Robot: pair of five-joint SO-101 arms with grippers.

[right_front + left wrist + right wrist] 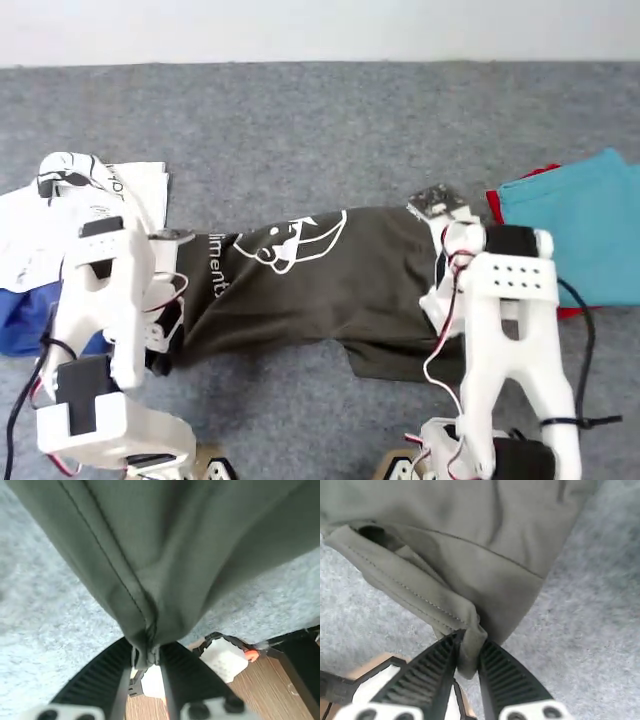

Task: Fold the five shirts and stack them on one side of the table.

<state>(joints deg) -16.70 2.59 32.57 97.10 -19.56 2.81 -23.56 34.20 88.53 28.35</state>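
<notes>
Black-fingered left gripper (147,652) is pressed together on a bunched seam of the olive shirt (330,285). The right gripper (468,652) pinches a folded hem corner of the same garment. Olive shirt lies stretched out on the grey felt mat (300,120), white print up. Past one end of it, a teal shirt (585,230) lies over a red shirt (493,205). Past the other end, a white shirt (40,225) lies beside a blue shirt (22,320).

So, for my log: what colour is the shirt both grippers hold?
Dark olive shirt with a white print, best seen in the high view.
</notes>
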